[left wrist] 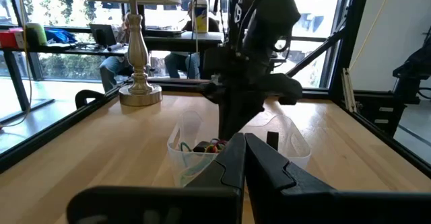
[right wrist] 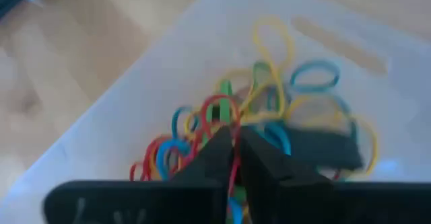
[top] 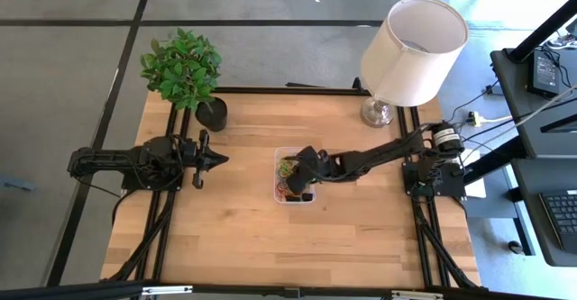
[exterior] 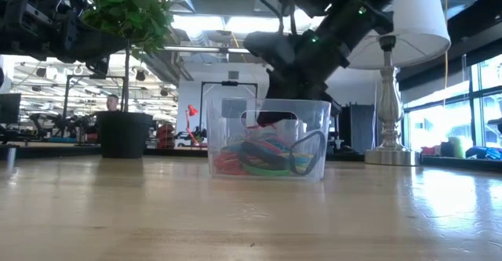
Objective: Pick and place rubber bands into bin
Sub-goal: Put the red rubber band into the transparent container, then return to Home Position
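The clear bin (top: pixel 279 188) stands at the middle of the wooden table, with a heap of coloured rubber bands (right wrist: pixel 269 96) lying on its bottom (exterior: pixel 259 161). My right gripper (right wrist: pixel 234 136) reaches in from the table's right side and slants down over the bin (exterior: pixel 227 128), shut on a red rubber band. My left gripper (top: pixel 219 159) waits at the table's left, level and shut, pointing toward the bin (left wrist: pixel 182 153); its fingertips (left wrist: pixel 244 138) hold nothing. My right gripper pinches a thin strand of a red rubber band (right wrist: pixel 234 171) between its two fingertips. The fingers slant down from the table's right side. The band's loop (right wrist: pixel 217 107) shows just past the fingertips, over the heap in the bin; whether it hangs clear of the heap I cannot tell.
A green plant in a black round pot (top: pixel 213 113) stands at the far left of the table. A lamp with a white shade (top: pixel 413 48) stands at the far right, its metal base (top: pixel 377 113) on the wood. Bare table lies near the front edge (top: pixel 297 246).
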